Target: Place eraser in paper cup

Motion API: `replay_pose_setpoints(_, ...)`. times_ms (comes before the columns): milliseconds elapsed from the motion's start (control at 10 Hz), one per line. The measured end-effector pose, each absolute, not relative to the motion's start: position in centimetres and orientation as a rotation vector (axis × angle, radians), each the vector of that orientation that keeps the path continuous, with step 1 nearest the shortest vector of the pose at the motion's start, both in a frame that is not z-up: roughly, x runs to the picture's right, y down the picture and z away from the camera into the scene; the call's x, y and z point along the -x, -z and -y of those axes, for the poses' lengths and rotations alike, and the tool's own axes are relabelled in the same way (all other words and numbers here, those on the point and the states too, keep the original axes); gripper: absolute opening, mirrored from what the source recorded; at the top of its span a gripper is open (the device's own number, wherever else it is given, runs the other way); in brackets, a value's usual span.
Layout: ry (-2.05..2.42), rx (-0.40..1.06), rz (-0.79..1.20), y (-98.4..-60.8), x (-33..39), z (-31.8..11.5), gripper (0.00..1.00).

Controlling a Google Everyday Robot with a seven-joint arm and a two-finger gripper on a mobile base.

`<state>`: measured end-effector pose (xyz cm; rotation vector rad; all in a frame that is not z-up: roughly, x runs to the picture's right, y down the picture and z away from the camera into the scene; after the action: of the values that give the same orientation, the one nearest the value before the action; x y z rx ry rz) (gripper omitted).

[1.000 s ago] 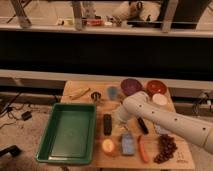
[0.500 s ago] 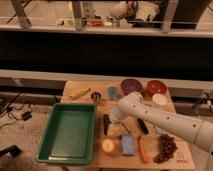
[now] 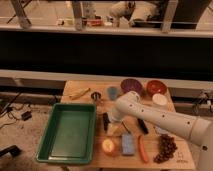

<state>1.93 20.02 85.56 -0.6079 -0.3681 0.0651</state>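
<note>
"Looking over the table (image 3: 80, 86), where does the eraser (image 3: 105, 121) lie?"

"Flat on the wood at mid-frame, just right of the green tray (image 3: 52, 150). Its long axis runs nearly straight up and down the frame, one end toward the small dark metal cup (image 3: 96, 95), the other toward the orange fruit (image 3: 108, 146)."

"And the gripper (image 3: 115, 128)?"

"Just right of the eraser, low over the table, fingers apart with nothing clamped."

"The paper cup (image 3: 160, 99)?"

"Upper right of the table, just below the red bowl (image 3: 156, 87), well apart from the eraser. The white arm (image 3: 155, 116) stretches across between them."

"What else crowds the spot?"

"A blue-grey block (image 3: 128, 145) and a carrot (image 3: 143, 149) below the gripper, a black-handled tool (image 3: 142, 125) under the arm, grapes (image 3: 166, 147) lower right, a blue cup (image 3: 113, 92) and purple bowl (image 3: 131, 86) above, and a banana (image 3: 79, 93) at upper left."
</note>
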Motion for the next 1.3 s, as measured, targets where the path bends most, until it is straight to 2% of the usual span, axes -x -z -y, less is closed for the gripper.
replay_pose_setpoints(200,-0.066,0.608,0.367,-85.6,-2.1,-20.0,0.79)
replay_pose_setpoints(500,-0.043,0.597,0.363,-85.5,-2.3,-20.0,0.56)
replay_pose_setpoints(1300,-0.081,0.527,0.373,-83.7,-3.1,-18.4,0.55)
